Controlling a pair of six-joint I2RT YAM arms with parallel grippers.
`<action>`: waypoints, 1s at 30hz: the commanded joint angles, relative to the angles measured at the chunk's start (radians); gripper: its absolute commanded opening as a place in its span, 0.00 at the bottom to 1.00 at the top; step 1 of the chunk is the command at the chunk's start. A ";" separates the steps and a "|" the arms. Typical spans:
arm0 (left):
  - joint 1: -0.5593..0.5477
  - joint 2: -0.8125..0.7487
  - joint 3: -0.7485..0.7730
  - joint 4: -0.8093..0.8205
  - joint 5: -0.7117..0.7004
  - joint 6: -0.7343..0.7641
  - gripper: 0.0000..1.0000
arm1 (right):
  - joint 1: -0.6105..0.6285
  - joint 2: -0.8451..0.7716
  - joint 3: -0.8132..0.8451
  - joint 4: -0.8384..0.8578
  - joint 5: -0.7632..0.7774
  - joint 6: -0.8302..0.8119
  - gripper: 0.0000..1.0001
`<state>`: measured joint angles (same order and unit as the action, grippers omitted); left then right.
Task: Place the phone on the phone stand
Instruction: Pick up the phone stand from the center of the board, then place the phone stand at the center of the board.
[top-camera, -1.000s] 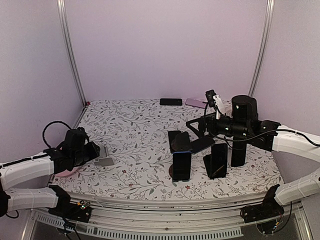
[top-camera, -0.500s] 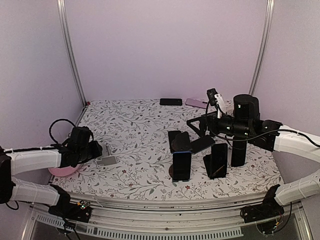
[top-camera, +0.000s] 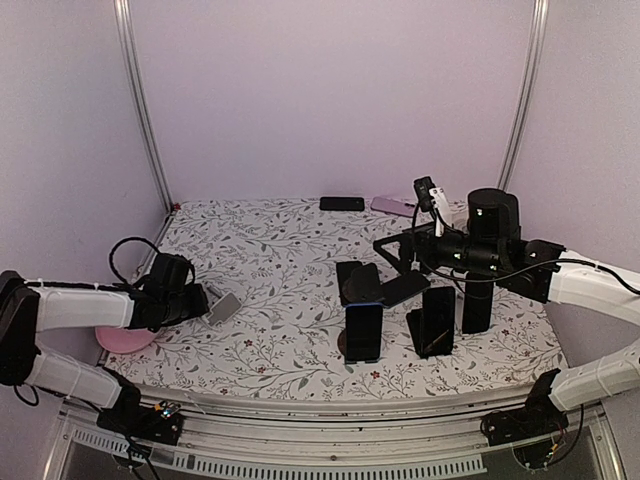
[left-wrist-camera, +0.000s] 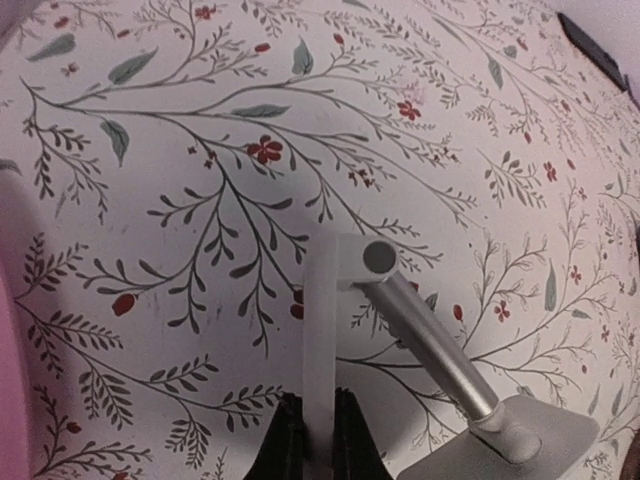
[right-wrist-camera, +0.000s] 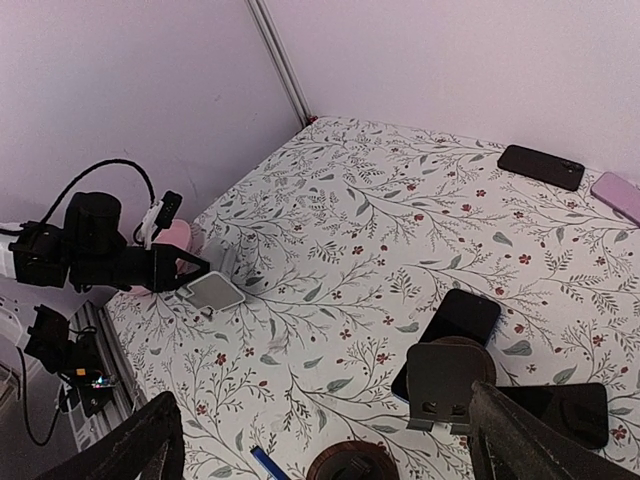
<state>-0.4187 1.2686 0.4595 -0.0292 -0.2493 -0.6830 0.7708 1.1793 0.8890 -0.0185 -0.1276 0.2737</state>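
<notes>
Stiffness and slick glass likely mark the dark phone (top-camera: 405, 289), flat well right of the silver stand (left-wrist-camera: 380, 262); take its long edges. Left gripper (left-wrist-camera: 320, 432) pinches that stand's plate; right gripper (top-camera: 392, 255), also well right, gapes wide

The right claw (right-wrist-camera: 320, 420) gapes wide, one dark finger in each bottom corner. Between them, on the flowered desk (right-wrist-camera: 350, 210), a black phone (right-wrist-camera: 455, 322) lies touching a black phone stand (right-wrist-camera: 448, 382). Far left, the left claw (right-wrist-camera: 190, 272) grips a silver phone stand (right-wrist-camera: 212, 291) near a pink dish (right-wrist-camera: 178, 238).
</notes>
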 joint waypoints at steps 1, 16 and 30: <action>0.007 0.008 -0.008 0.063 0.071 0.001 0.00 | -0.005 -0.033 -0.005 -0.001 -0.009 0.007 0.99; -0.188 0.168 -0.041 0.630 0.426 -0.258 0.00 | -0.005 -0.002 -0.001 0.005 -0.024 0.021 0.99; -0.365 0.449 0.032 0.820 0.399 -0.347 0.00 | -0.005 -0.002 -0.002 -0.006 -0.028 0.022 0.99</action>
<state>-0.7574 1.6947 0.4690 0.6960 0.1715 -1.0023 0.7708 1.1740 0.8890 -0.0231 -0.1448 0.2916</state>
